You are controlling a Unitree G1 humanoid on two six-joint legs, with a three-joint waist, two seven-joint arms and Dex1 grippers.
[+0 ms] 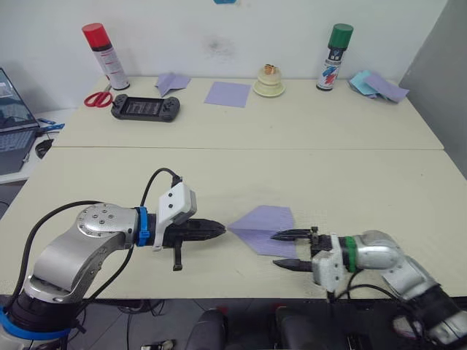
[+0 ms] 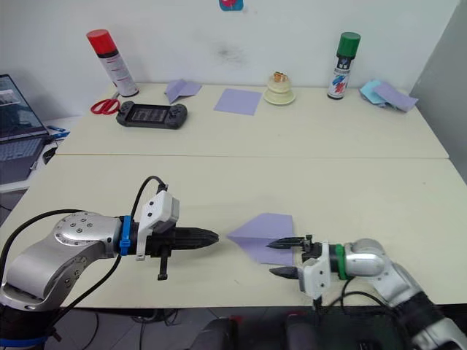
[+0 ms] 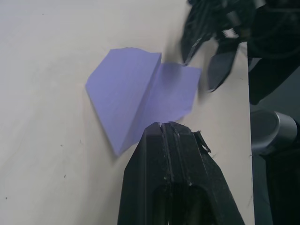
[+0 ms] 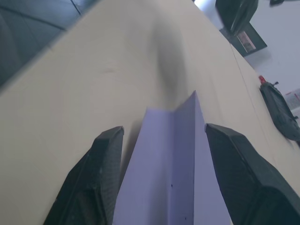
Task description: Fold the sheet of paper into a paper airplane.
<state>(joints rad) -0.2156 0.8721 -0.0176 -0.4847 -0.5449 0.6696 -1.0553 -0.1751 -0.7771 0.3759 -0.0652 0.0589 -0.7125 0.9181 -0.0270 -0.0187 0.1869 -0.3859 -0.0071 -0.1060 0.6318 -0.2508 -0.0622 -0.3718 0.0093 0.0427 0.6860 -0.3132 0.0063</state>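
- Paper airplane (image 1: 264,227) lies on the near table (image 1: 350,182), near its front edge, about centre. Lavender, pointed nose aimed left, a raised centre fold running along its length.
- Left gripper (image 1: 216,231) sits just left of the nose, fingers pressed together, holding nothing. Tip close to the nose; contact cannot be told.
- Right gripper (image 1: 284,249) at the plane's right end, jaws spread wide. Far finger lies over the paper's tail; near finger just off its near edge. Right wrist view: fingers (image 4: 101,164) straddle the paper, centre fold between them, not clamped.
- Far table (image 1: 306,117), left to right: red-capped spray can (image 1: 105,55), red scissors (image 1: 97,98), black handheld console (image 1: 145,108), small lavender wedge (image 1: 172,82), flat lavender square (image 1: 227,93), a small cream dish (image 1: 269,82) with something on it, green-capped spray can (image 1: 334,57), pale blue and lavender papers (image 1: 376,85) in a loose heap.
- Laptop (image 1: 14,120) at far left, on a separate surface.
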